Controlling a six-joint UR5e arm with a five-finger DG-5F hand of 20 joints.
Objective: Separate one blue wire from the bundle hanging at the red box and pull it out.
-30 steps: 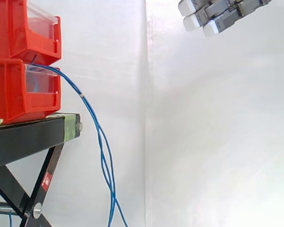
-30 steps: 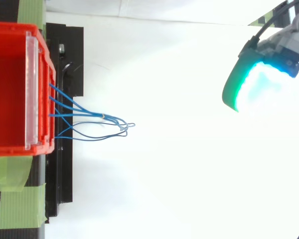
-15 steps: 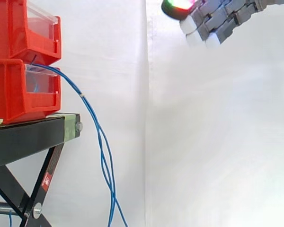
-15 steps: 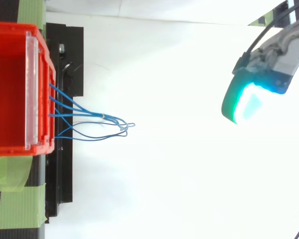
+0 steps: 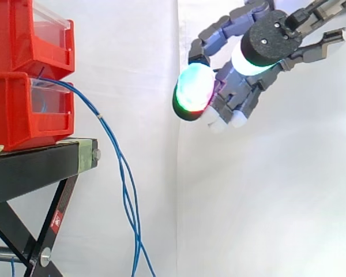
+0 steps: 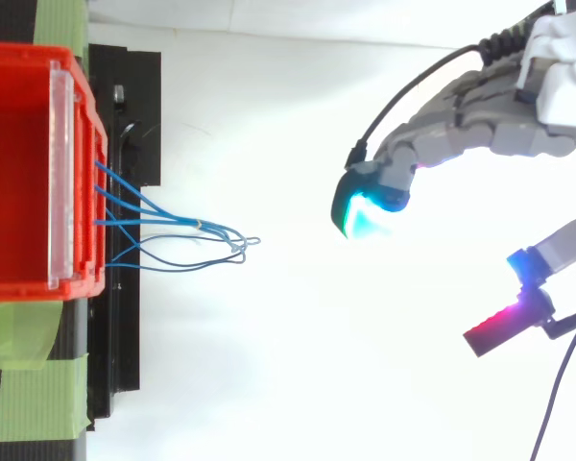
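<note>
Item: hand (image 5: pixel 237 86), entering from the upper right, fingers spreading loosely and gripping nothing; one glowing fingertip (image 5: pixel 193 92) is pointing left toward the bins. In the top view the hand (image 6: pixel 461 125) is hovering well right of the wires.

Item: bundle of blue wires (image 5: pixel 112 144), emerging from the front of the lower red bin (image 5: pixel 17 112), drooping past the right edge of the black stand (image 5: pixel 34 167) and hanging down to the bottom of the side view. From above, the strands are fanning out at the bin front and converging toward the right.

Item: upper red bin (image 5: pixel 20 40), sitting stacked on the lower one.

Item: green tape (image 6: pixel 34 389), lying on the stand.

Item: white curtain (image 5: pixel 277 208), hanging behind.
</note>
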